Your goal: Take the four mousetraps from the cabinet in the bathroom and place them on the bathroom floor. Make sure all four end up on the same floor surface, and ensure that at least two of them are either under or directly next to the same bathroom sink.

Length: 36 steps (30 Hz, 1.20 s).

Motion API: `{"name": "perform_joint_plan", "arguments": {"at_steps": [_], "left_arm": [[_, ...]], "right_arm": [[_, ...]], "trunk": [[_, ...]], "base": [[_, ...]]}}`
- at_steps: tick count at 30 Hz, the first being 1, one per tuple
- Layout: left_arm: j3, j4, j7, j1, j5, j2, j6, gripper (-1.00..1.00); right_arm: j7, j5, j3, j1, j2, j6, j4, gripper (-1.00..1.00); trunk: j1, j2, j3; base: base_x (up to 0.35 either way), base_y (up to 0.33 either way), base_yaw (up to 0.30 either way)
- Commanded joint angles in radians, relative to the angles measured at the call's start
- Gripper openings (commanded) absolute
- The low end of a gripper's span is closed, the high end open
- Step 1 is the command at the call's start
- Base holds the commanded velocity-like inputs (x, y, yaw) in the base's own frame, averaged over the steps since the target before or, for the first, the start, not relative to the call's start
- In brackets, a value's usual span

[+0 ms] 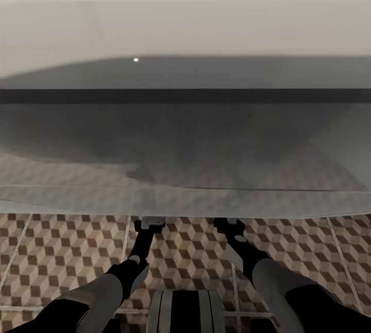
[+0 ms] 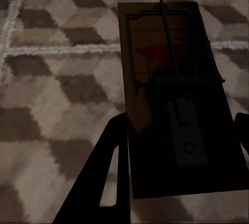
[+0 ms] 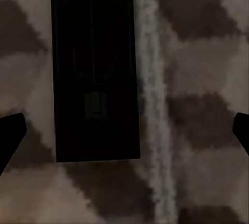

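Here both arms reach under the white sink (image 1: 185,29) edge toward the tiled floor (image 1: 62,255). Left gripper (image 2: 176,156): fingers spread, a mousetrap (image 2: 171,94) gripped between them, held above the tiles. Right gripper (image 3: 124,130): fingers wide apart, another trap (image 3: 95,73), very dark, lying loose beside a grout line.
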Motion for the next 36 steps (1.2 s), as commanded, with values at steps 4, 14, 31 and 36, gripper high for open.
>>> {"name": "perform_joint_plan", "arguments": {"at_steps": [4, 14, 31, 36], "left_arm": [[-0.003, 0.01, 0.014, -0.001, -0.013, 0.001, -0.003, -1.0], [-0.004, 0.039, 0.014, 0.0, -0.013, 0.001, -0.004, -1.0], [-0.007, 0.058, 0.014, -0.001, -0.016, 0.002, -0.003, -1.0], [-0.007, 0.058, 0.014, -0.001, -0.016, 0.003, -0.002, -1.0]], "right_arm": [[-0.004, -0.01, 0.009, -0.001, 0.0, -0.004, 0.001, 1.0], [-0.004, -0.01, 0.008, -0.001, 0.001, -0.004, 0.001, 1.0], [-0.004, -0.01, 0.009, -0.001, 0.003, -0.01, 0.001, 1.0], [-0.004, -0.01, 0.008, -0.001, 0.003, -0.01, 0.001, 1.0]], "trunk": [[0.0, 0.0, 0.0], [0.0, 0.0, 0.0], [0.0, 0.0, 0.0], [0.0, 0.0, 0.0]], "base": [[0.0, 0.0, 0.0], [0.0, 0.0, 0.0], [0.0, 0.0, 0.0], [0.0, 0.0, 0.0]]}}
